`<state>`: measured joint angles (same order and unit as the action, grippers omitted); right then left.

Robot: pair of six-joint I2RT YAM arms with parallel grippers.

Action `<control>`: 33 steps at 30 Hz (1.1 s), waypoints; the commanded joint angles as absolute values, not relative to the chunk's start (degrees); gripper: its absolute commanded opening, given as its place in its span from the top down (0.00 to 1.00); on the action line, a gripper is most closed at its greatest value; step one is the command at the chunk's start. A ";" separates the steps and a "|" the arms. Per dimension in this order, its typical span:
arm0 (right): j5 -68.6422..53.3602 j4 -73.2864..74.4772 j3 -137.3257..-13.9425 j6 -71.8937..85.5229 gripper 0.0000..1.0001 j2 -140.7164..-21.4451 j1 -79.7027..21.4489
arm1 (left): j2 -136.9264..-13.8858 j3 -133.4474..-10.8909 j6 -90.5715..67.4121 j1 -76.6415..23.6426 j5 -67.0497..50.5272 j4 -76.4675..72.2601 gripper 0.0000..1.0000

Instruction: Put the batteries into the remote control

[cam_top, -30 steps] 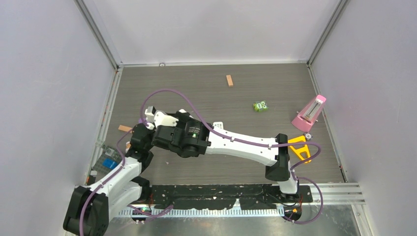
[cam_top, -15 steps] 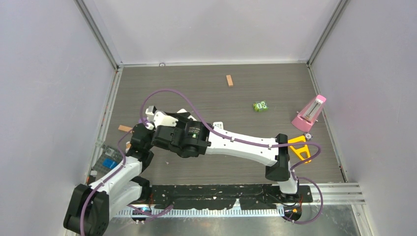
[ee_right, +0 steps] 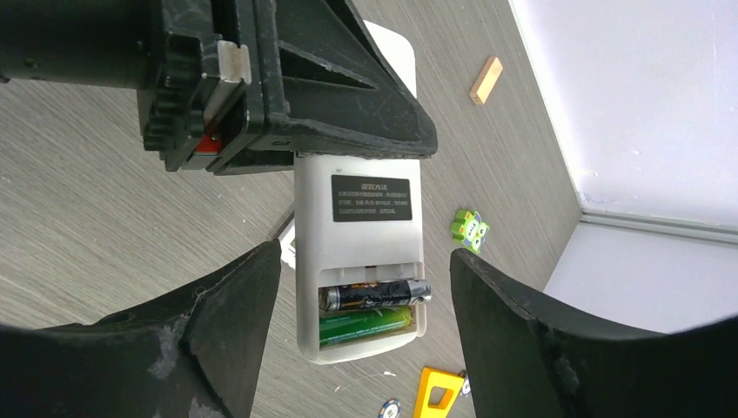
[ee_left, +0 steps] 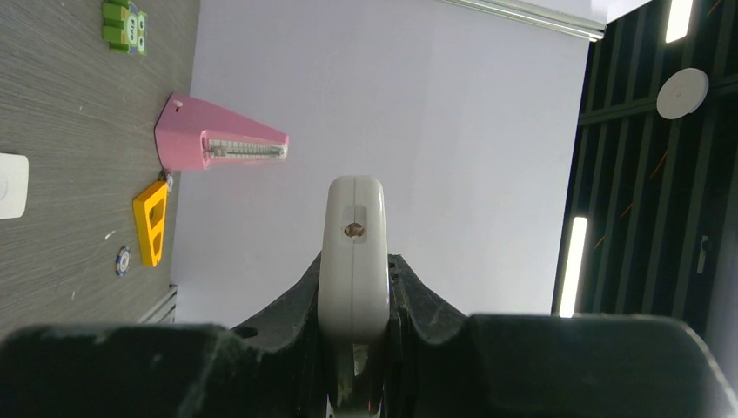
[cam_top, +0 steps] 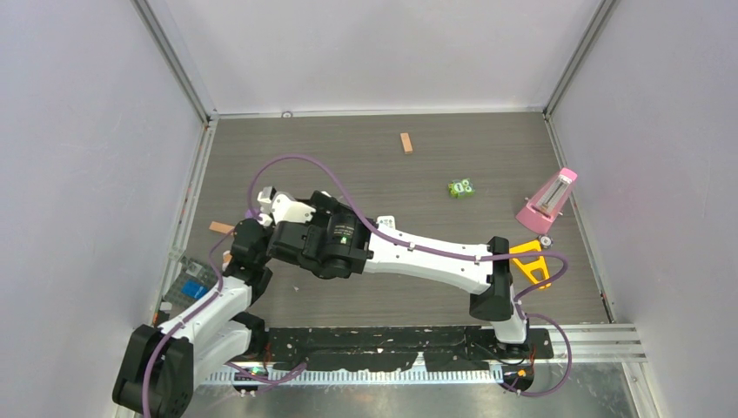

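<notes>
My left gripper is shut on the long white remote control and holds it edge-on above the table. In the right wrist view the remote shows its labelled back with the battery bay uncovered. A dark battery lies in the upper slot, slightly tilted, with its right end poking past the bay's edge. A green battery lies in the lower slot. My right gripper is open, with its fingers on either side of the bay and touching nothing. In the top view both grippers meet at the left.
A pink metronome, a green toy, a tan block and a yellow piece lie to the right. A small white piece lies near the right arm. A clear box sits at the left edge.
The right wrist has edged slightly to the left. The left arm and the remote have not visibly moved.
</notes>
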<state>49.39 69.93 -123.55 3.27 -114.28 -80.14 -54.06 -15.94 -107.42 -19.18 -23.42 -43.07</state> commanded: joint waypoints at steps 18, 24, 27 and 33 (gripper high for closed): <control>49.29 71.84 -125.02 9.59 0.35 -112.76 -80.21 | -54.39 -16.78 -108.26 -19.34 -23.90 -46.53 1.00; 48.54 70.21 -123.99 9.63 0.44 -112.14 -80.12 | -54.48 -16.76 -108.54 -19.38 -23.92 -46.90 1.00; 47.79 69.19 -122.67 9.13 0.47 -111.71 -80.15 | -54.86 -16.79 -109.25 -19.34 -23.98 -48.10 1.00; 46.11 66.52 -117.28 7.57 0.51 -110.22 -80.33 | -55.44 -16.24 -111.94 -19.34 -23.27 -52.61 1.00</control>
<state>49.08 70.17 -120.40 7.31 -113.36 -80.03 -55.75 -15.64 -108.05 -19.18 -23.94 -43.53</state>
